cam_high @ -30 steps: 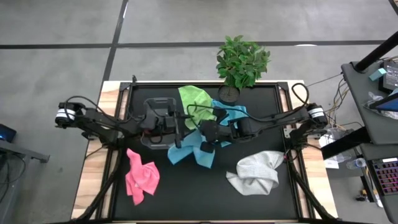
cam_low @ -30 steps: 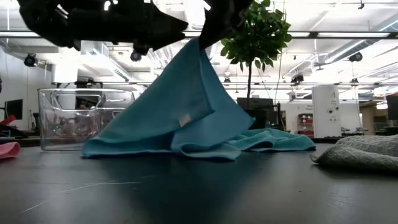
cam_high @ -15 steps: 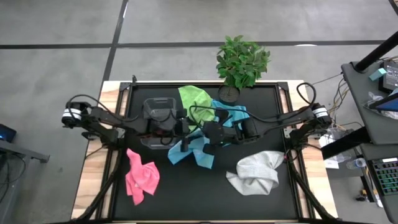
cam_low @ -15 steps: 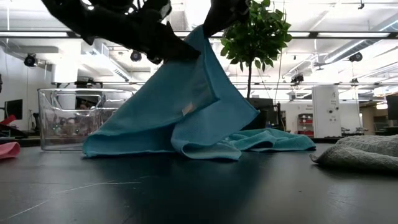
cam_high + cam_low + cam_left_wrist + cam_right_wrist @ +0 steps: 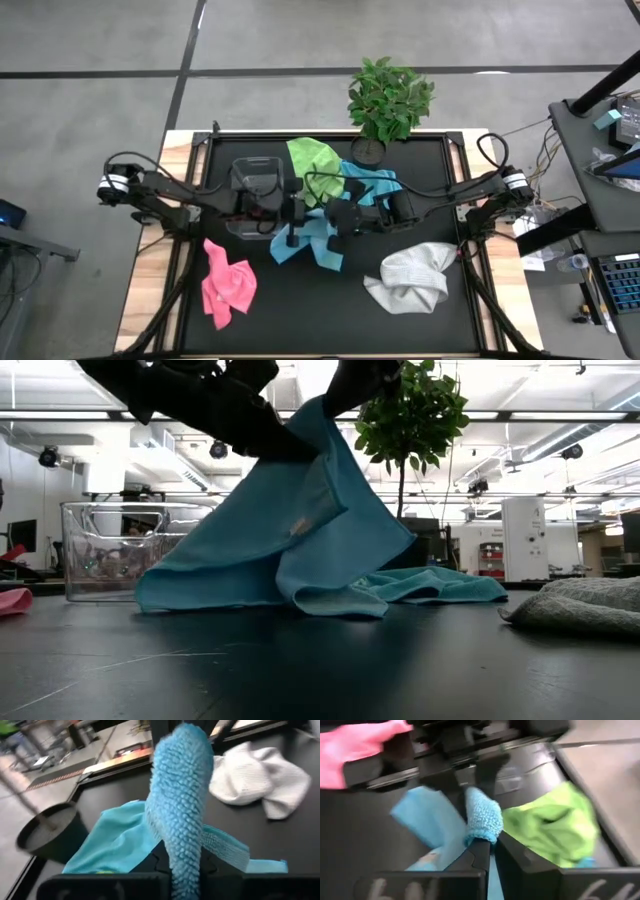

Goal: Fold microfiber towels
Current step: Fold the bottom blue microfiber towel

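Observation:
A light blue microfiber towel (image 5: 300,530) stands as a tent at the table's middle. Its peak is held up and its lower edge (image 5: 230,595) lies on the table. My left gripper (image 5: 298,213) and my right gripper (image 5: 336,215) face each other above it, both shut on its raised part. A second blue towel (image 5: 372,183) and a lime green one (image 5: 314,160) lie crumpled behind. The pink towel (image 5: 228,283) lies near left and the grey-white one (image 5: 412,277) near right. My left gripper pinches a bunched fold of the blue towel (image 5: 181,845) between its two fingers. It comes from the table's left, slanting slightly down. The fold stands up past the fingers and the cloth below hangs slack. My right gripper pinches a narrow fold at the towel's peak (image 5: 481,822) between its two fingers, reaching from the table's right and slanting down. The towel hangs from it, spreading down onto the table.
A clear plastic bin (image 5: 255,192) stands just left of centre under the left arm. A potted plant (image 5: 388,100) stands at the far edge, right of the middle. Bare black table (image 5: 300,320) lies along the near edge between the pink and grey-white towels.
My left gripper has tipped down from near level, moved right toward the right gripper and taken hold of the raised blue towel beside the peak. The towel's upper left slope has bunched up there, while its lower edge has stayed on the table.

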Available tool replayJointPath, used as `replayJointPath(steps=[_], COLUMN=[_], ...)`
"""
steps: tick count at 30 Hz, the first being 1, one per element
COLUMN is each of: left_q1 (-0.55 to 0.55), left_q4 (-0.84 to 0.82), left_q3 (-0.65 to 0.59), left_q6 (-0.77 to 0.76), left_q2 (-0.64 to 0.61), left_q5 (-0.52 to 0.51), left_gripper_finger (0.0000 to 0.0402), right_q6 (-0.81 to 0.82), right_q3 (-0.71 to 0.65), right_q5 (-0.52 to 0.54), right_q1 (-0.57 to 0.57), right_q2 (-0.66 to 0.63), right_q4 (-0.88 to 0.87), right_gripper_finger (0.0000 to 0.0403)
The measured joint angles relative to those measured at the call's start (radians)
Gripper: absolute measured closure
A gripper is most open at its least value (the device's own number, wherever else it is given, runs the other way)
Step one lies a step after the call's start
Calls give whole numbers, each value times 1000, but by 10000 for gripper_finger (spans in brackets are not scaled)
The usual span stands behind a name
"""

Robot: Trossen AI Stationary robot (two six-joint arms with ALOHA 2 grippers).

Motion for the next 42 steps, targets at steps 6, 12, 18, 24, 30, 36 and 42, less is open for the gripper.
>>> replayJointPath(steps=[6,12,18,24,30,36,42], left_q1=[-33,-53,-60,-64,-64,-64,-64], left_q4=[-1,-15,-19,-21,-22,-21,-21], left_q3=[-8,-26,-39,-39,-39,-39,-39], left_q6=[69,72,71,71,71,71,71], left_q2=[-13,-66,-94,-94,-94,-94,-94], left_q5=[116,161,165,165,165,166,166], left_gripper_finger=[401,401,401,401,401,401,402], right_q6=[-2,-14,27,73,17,-112,-150], right_q3=[0,-3,-102,-248,-369,-463,-590], right_q5=[-101,-102,-110,-92,-65,-172,-355], right_q1=[10,40,65,59,20,-51,-118], right_q2=[-16,-55,-88,-91,-91,-95,-90], right_q4=[-15,-172,-153,-66,93,352,611], right_gripper_finger=[304,228,185,173,172,172,173])
